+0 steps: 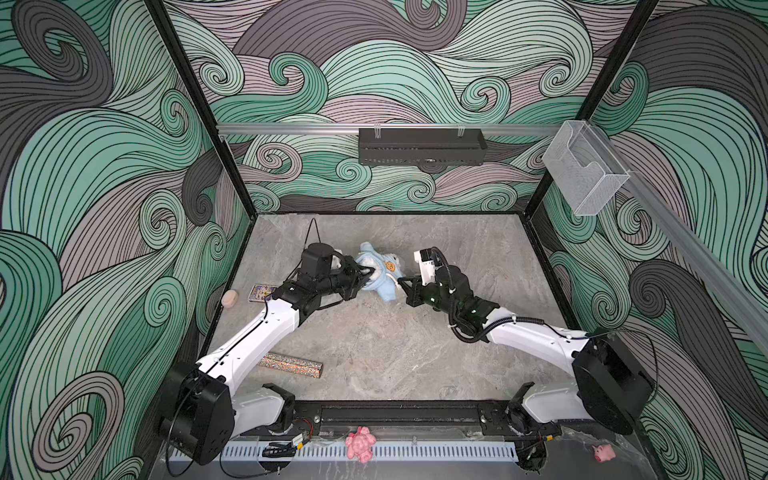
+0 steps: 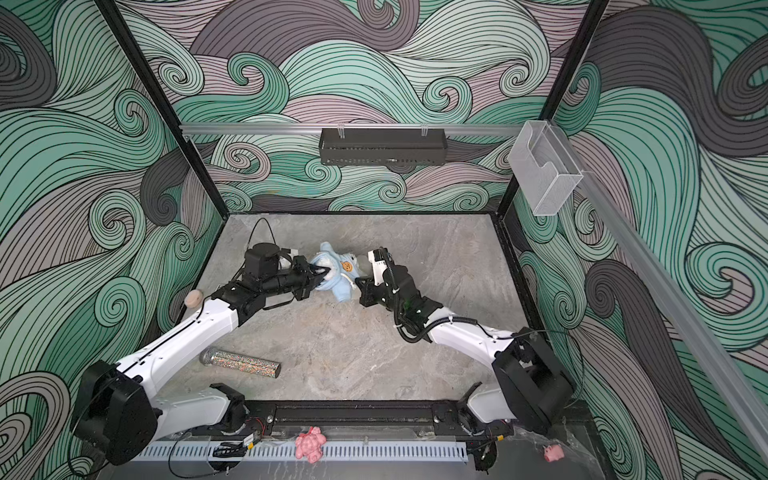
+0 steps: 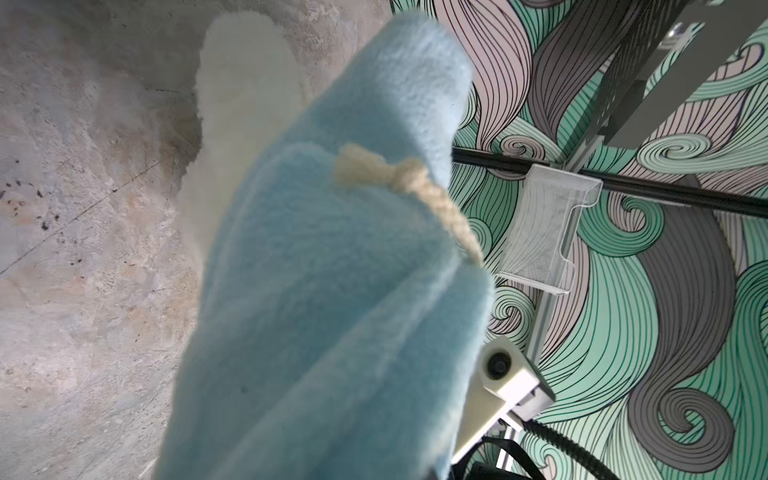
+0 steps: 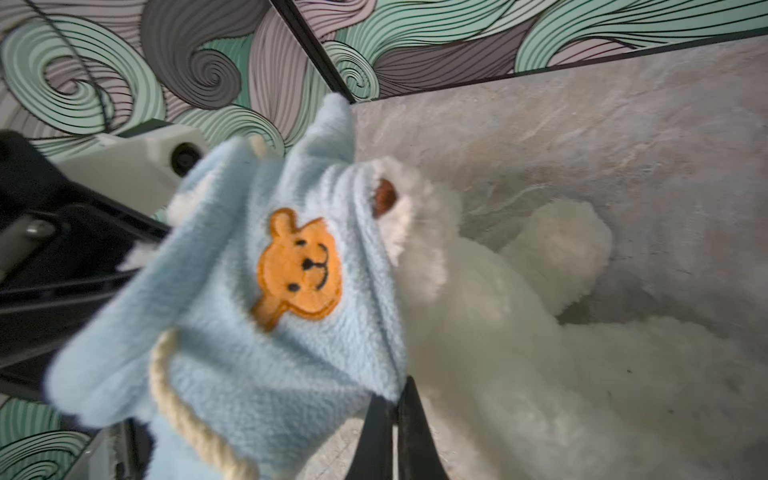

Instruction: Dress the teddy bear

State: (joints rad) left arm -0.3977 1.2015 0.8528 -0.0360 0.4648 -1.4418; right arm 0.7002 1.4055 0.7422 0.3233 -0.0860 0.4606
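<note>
Teddy bear (image 4: 519, 353): between both grippers, partly inside blue hoodie (image 1: 382, 289).
Left gripper (image 1: 367, 272): closed, tips buried in hoodie.
Right gripper (image 4: 395, 415): pinches hoodie hem (clear only in right wrist view).

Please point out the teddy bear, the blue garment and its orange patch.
teddy bear (image 4: 519, 353), right wrist view, on its white body.
blue garment (image 4: 270, 374), right wrist view, fleece below the patch.
orange patch (image 4: 301, 270), right wrist view, middle of its face.

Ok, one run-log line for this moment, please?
phase: dressing | teddy bear: held up by grippers, partly in blue hoodie | left gripper: shut on blue hoodie | right gripper: shut on hoodie edge
</note>
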